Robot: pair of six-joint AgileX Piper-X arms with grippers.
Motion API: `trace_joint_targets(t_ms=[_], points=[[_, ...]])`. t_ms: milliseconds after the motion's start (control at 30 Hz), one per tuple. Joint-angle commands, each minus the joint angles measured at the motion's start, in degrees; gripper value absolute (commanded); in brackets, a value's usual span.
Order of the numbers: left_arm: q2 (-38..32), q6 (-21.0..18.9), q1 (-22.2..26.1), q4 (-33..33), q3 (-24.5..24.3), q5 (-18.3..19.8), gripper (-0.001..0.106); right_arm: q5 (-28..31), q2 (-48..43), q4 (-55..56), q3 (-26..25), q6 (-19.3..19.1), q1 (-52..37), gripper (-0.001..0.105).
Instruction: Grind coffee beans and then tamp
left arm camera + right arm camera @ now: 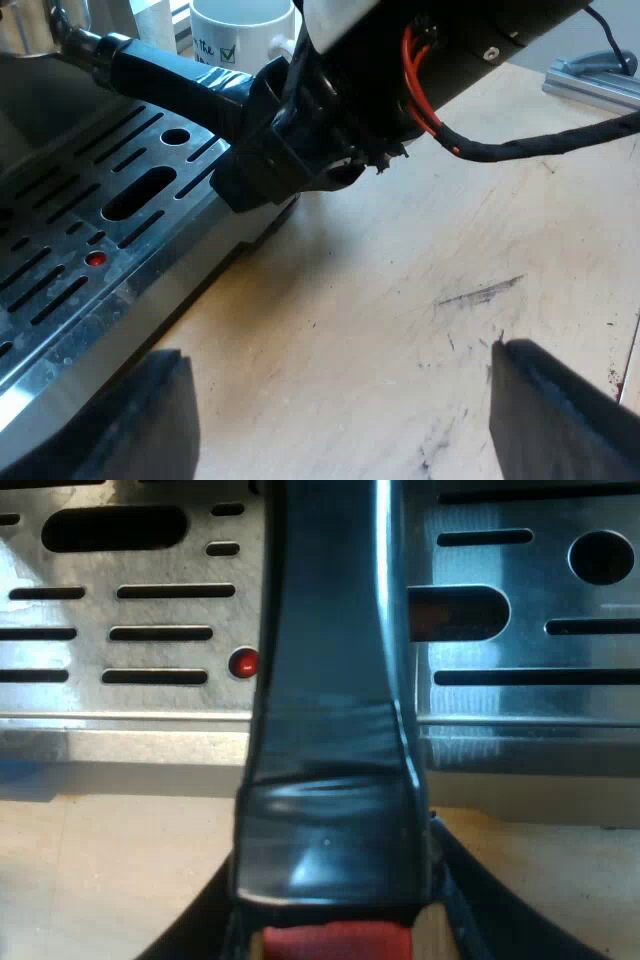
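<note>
Pale wooden surface, scuffed with dark streaks, lies beside the espresso machine. One white mug stands by the machine, printed "The" next to a ticked box. One holder juts over the machine's slotted tray, red end outward, and the right tool is clamped on it. The left tool gapes wide, empty, above the surface near the machine.

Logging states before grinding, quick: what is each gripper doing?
The left gripper is open, holding nothing.
The right gripper is closed on the holder's handle.
</note>
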Motion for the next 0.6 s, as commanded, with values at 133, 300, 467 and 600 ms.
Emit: trace_joint_targets(t_ms=[133, 300, 467, 600], points=[[-0.06, 0.27, -0.18, -0.52, -0.12, 0.78, 0.064, -4.87, -0.20, 0.41, -0.31, -0.56, 0.46, 0.000], [-0.06, 0.27, -0.18, -0.52, -0.12, 0.78, 0.064, -4.91, -0.20, 0.57, -0.31, -0.58, 0.46, 0.000], [-0.06, 0.27, -0.18, -0.52, -0.12, 0.78, 0.064, -4.00, -0.20, 0.57, -0.31, -0.58, 0.67, 0.000], [-0.06, 0.27, -0.18, -0.52, -0.12, 0.78, 0.064, -3.11, -0.20, 0.81, -0.31, -0.58, 0.77, 0.000]])
